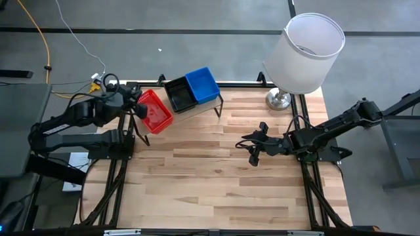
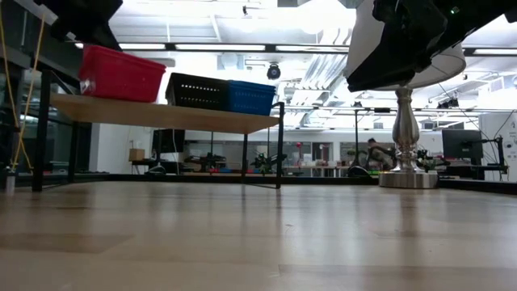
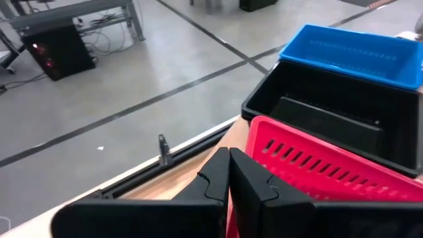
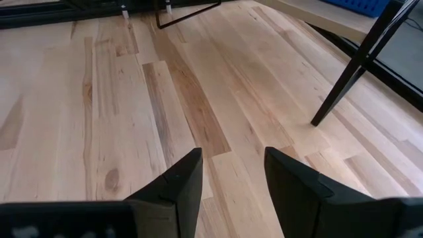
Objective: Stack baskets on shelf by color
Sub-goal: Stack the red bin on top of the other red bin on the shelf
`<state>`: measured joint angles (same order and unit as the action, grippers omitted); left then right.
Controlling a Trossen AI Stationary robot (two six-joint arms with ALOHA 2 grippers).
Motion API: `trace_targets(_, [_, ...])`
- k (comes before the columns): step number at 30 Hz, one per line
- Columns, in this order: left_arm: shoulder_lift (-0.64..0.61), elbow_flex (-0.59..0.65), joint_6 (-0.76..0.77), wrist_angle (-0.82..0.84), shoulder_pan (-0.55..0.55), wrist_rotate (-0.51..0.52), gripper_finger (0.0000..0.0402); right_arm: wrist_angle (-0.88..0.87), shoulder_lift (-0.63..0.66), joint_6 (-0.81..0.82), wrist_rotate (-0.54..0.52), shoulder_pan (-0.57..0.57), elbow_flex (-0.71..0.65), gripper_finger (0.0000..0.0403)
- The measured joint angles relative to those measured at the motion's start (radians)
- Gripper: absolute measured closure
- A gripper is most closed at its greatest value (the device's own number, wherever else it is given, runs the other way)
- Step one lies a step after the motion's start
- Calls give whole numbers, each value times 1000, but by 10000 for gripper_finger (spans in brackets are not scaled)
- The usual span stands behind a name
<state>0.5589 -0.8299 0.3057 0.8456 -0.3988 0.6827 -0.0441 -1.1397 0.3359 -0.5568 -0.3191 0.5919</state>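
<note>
From above, my striped wooden worktop (image 1: 216, 170) lies mostly bare between my arms, grey floor all round it; the shelf (image 1: 197, 108) sits at its far edge near the left corner, carrying the red basket (image 1: 155, 110), the black basket (image 1: 179, 94) and the blue basket (image 1: 202, 84) in a row, with a white lamp (image 1: 304, 54) at the far right corner. My left end effector (image 1: 140, 109) is at the red basket's outer end; my right end effector (image 1: 253, 145) hangs over open boards, well apart from the shelf. The level view adds what the overhead hides: the plank stands raised on thin black legs with clear space beneath, the red basket (image 2: 121, 74) near its end, and a lit workshop behind. My left wrist view shows my fingers (image 3: 218, 178) clenched together at the red basket's rim (image 3: 317, 165), black and blue beyond. My right wrist view shows my fingers (image 4: 182, 182) released, parted over bare wood beside a shelf leg (image 4: 353, 69).
</note>
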Motion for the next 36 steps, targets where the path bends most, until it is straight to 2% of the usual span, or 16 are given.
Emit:
trace_targets(11, [53, 0, 48, 32, 0, 11, 401, 0, 0, 0, 1, 0, 0, 252])
trace_targets(17, [71, 0, 0, -25, 0, 5, 401, 0, 0, -2, 5, 0, 0, 252])
trace_targets(20, [71, 0, -92, -65, 1, -89, 401, 0, 0, -1, 5, 0, 0, 252])
trace_targets(23, [76, -3, -108, -61, 7, -190, 401, 0, 0, -3, 5, 0, 0, 252])
trace_targets(26, [83, -38, -105, 19, 42, -197, 401, 0, 0, -1, 5, 0, 0, 252])
trace_targets(30, [101, -132, -47, 211, 115, -185, 401, 0, 0, -1, 4, 0, 0, 252])
trace_targets(33, [131, -219, 64, 371, 178, -219, 401, 1, 0, 0, 4, 0, 0, 252])
trace_targets(36, [174, -292, 241, 554, 226, -284, 401, 4, 0, 5, 4, 0, 0, 252])
